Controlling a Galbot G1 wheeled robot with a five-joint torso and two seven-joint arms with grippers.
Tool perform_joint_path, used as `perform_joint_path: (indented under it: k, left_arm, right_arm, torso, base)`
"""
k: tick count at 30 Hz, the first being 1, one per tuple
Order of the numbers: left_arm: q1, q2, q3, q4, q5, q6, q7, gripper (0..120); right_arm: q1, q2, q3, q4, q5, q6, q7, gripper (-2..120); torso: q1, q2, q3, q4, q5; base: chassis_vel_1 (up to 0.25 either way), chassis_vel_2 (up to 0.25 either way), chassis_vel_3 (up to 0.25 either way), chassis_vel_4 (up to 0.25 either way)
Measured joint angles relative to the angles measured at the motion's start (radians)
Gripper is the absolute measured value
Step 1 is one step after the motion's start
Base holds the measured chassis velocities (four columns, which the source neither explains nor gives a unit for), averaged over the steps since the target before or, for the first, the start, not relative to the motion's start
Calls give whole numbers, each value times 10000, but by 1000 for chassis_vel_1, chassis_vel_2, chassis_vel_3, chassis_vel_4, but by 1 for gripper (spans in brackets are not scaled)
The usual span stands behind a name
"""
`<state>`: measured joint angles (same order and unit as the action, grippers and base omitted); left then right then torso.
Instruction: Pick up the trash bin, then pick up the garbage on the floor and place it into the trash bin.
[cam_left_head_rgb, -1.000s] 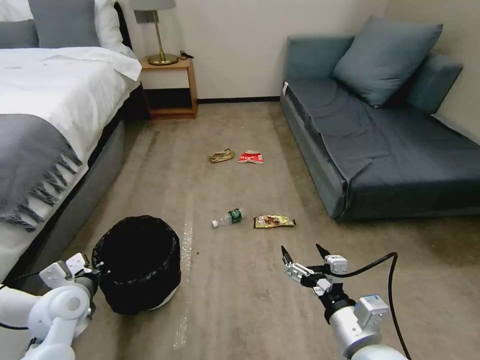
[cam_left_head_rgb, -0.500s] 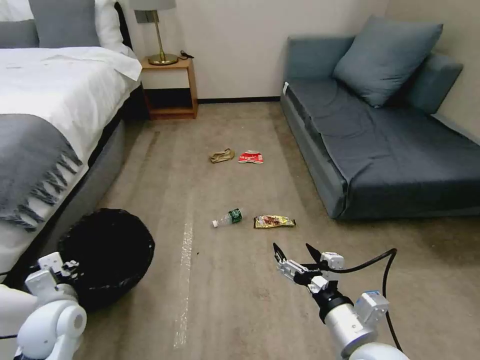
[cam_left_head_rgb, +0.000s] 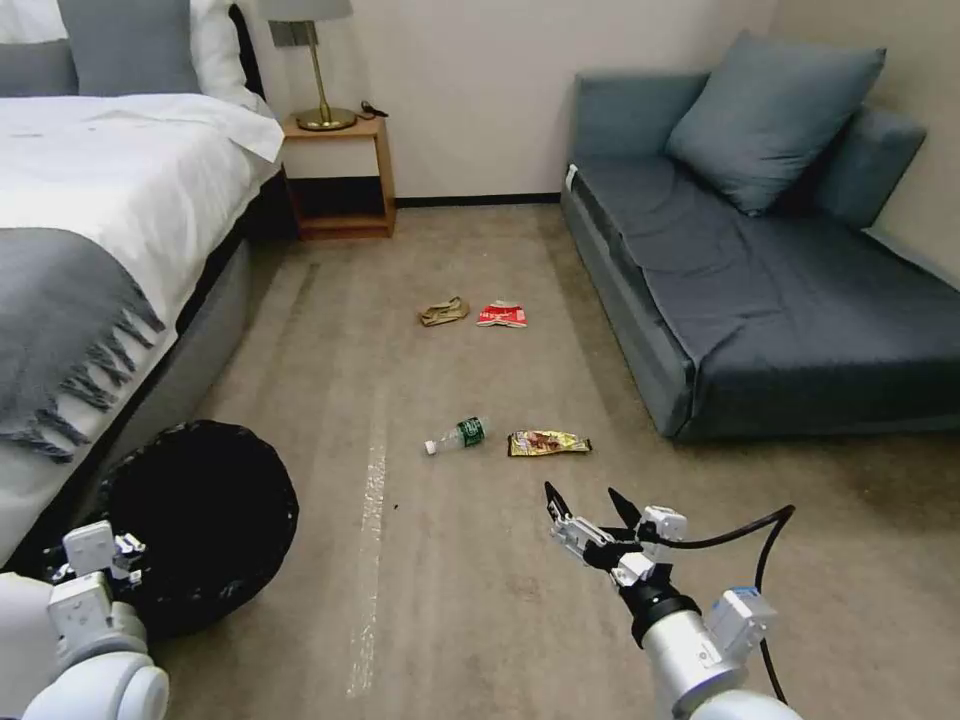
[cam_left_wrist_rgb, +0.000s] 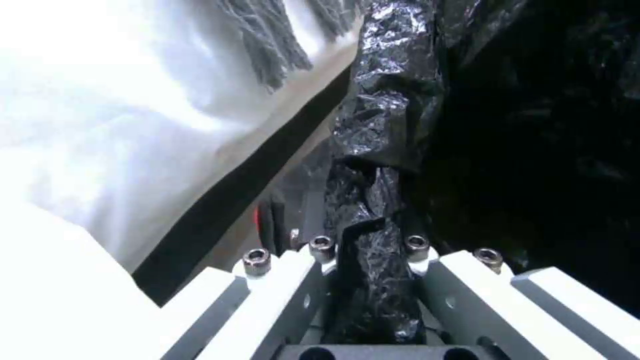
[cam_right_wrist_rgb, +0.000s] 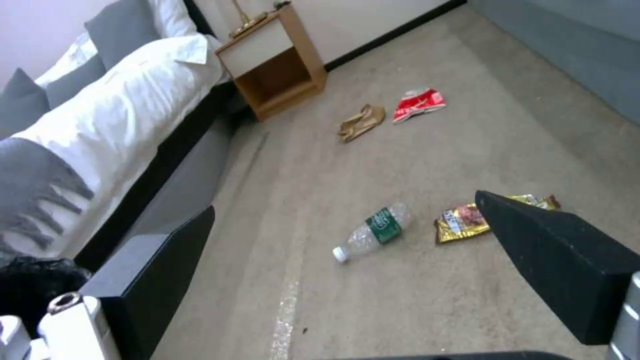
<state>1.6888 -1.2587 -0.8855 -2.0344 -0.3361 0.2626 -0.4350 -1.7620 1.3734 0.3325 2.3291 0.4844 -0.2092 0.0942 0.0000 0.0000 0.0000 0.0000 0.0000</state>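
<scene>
The bin (cam_left_head_rgb: 200, 520) is held tilted beside the bed (cam_left_head_rgb: 100, 220), its rim clamped in the left tool (cam_left_wrist_rgb: 370, 280). The right tool (cam_left_head_rgb: 585, 505) is spread, empty, above the floor. Bottle (cam_left_head_rgb: 458, 435), wrapper (cam_left_head_rgb: 547, 442), wad (cam_left_head_rgb: 443, 311) and packet (cam_left_head_rgb: 502, 315) remain uncollected.

Carpet floor (cam_left_head_rgb: 470, 600): bottle (cam_left_head_rgb: 458, 435), wrapper (cam_left_head_rgb: 547, 442), paper wad (cam_left_head_rgb: 443, 311), packet (cam_left_head_rgb: 502, 315).

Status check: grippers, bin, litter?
Left gripper shut on trash bin rim, bin tilted. Right gripper open, empty, above floor short of bottle. Path clear.
</scene>
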Motion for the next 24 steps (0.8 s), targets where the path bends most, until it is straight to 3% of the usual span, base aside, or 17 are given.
perform_joint_path:
  k: [17,24]
  left_arm:
    - [243,-84,35,-30,-57,-299,184,3]
    - [214,-90,103,53,-8,-321,191,3]
  right_arm:
    - [-116,-51,2,24,-594,413,-439,100]
    - [-94,-69,82,-59,-652,461,-452,100]
  torso:
    - [0,0,0,0,0]
    - [0,0,0,0,0]
  base:
    - [0,0,0,0]
    - [-84,85,87,-77]
